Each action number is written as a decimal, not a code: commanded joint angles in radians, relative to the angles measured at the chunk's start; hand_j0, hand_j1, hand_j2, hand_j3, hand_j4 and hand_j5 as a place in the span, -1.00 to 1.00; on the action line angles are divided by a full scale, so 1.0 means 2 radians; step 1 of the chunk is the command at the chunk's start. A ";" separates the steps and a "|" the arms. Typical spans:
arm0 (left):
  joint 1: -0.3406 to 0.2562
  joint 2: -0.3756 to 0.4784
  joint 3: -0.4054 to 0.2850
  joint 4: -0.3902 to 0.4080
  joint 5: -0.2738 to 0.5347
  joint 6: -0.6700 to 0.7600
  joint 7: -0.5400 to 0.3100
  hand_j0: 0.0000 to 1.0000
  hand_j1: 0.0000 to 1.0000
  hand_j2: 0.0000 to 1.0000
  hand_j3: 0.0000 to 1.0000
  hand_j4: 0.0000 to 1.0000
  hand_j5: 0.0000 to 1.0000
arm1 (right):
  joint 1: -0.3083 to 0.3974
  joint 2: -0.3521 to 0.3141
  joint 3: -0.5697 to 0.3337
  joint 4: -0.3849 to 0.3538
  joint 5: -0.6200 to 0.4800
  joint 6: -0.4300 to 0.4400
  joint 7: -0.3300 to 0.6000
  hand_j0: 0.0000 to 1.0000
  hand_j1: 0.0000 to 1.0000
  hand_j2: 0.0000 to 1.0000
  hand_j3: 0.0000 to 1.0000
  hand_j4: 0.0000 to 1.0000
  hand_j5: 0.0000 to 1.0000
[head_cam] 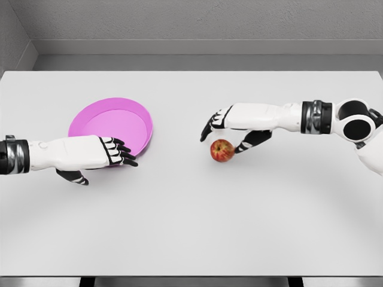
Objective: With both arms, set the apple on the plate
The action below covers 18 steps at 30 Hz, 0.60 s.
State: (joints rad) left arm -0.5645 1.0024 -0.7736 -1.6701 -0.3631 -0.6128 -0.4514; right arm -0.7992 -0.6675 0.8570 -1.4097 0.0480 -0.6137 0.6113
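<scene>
A pale grey desk (191,227) is seen from above, backed by grey walls. A pink plate (96,119) with a raised rim is set on the left half of the desk, resting flat. A red apple (222,150) with a yellowish patch is placed right of the middle, well apart from the plate and standing directly on the desk surface.

The left robot hand (99,152) is brought in from the left edge and is held just in front of the plate's near rim, which is partly covered by it. Its dark fingers (122,153) are stretched out toward the right, only loosely spread, and the thumb is hung below the palm; nothing is grasped by it (whether the rim is actually touched cannot be told).

The right robot hand (233,128) is reached in from the right edge, palm down, and is held over the apple. Its fingers (209,127) are extended to the left past the fruit, while the thumb (251,141) is curved down just beside the apple's right side, at or very near its skin. The hand is open and the apple is not enclosed.
</scene>
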 commanded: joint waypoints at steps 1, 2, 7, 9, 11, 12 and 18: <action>0.000 0.000 0.000 0.000 0.003 0.001 0.000 1.00 1.00 1.00 1.00 1.00 1.00 | 0.000 0.000 0.007 -0.012 -0.003 0.001 0.000 1.00 1.00 1.00 1.00 1.00 1.00; 0.000 0.000 0.000 0.000 0.003 0.001 0.000 1.00 1.00 1.00 1.00 1.00 1.00 | 0.000 0.000 0.008 -0.019 -0.003 0.001 0.000 1.00 1.00 1.00 1.00 1.00 1.00; -0.001 0.000 0.000 0.001 0.003 0.001 0.000 1.00 1.00 1.00 1.00 1.00 1.00 | 0.008 -0.005 -0.069 -0.008 -0.006 0.001 0.000 1.00 1.00 1.00 1.00 1.00 1.00; -0.001 -0.015 -0.002 0.002 0.003 0.001 0.000 1.00 1.00 1.00 1.00 1.00 1.00 | 0.011 -0.019 -0.094 -0.005 -0.007 0.001 0.000 1.00 1.00 1.00 1.00 1.00 1.00; -0.025 -0.040 -0.012 0.002 0.004 0.001 0.000 1.00 1.00 1.00 1.00 1.00 1.00 | 0.012 -0.033 -0.114 0.021 -0.007 0.001 0.000 1.00 1.00 1.00 1.00 1.00 1.00; -0.037 -0.049 -0.016 0.001 0.005 0.001 0.000 1.00 1.00 1.00 1.00 1.00 1.00 | 0.015 -0.036 -0.133 0.051 -0.008 0.001 0.000 1.00 1.00 1.00 1.00 1.00 1.00; -0.145 -0.190 -0.105 0.014 0.004 0.001 -0.001 1.00 1.00 1.00 1.00 1.00 1.00 | 0.063 -0.036 -0.228 0.103 -0.007 0.001 0.000 1.00 1.00 1.00 1.00 1.00 1.00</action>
State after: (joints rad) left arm -0.8667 0.7159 -0.9178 -1.6461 -0.3586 -0.6120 -0.4523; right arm -0.6734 -0.7349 0.4536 -1.2339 0.0419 -0.6138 0.6113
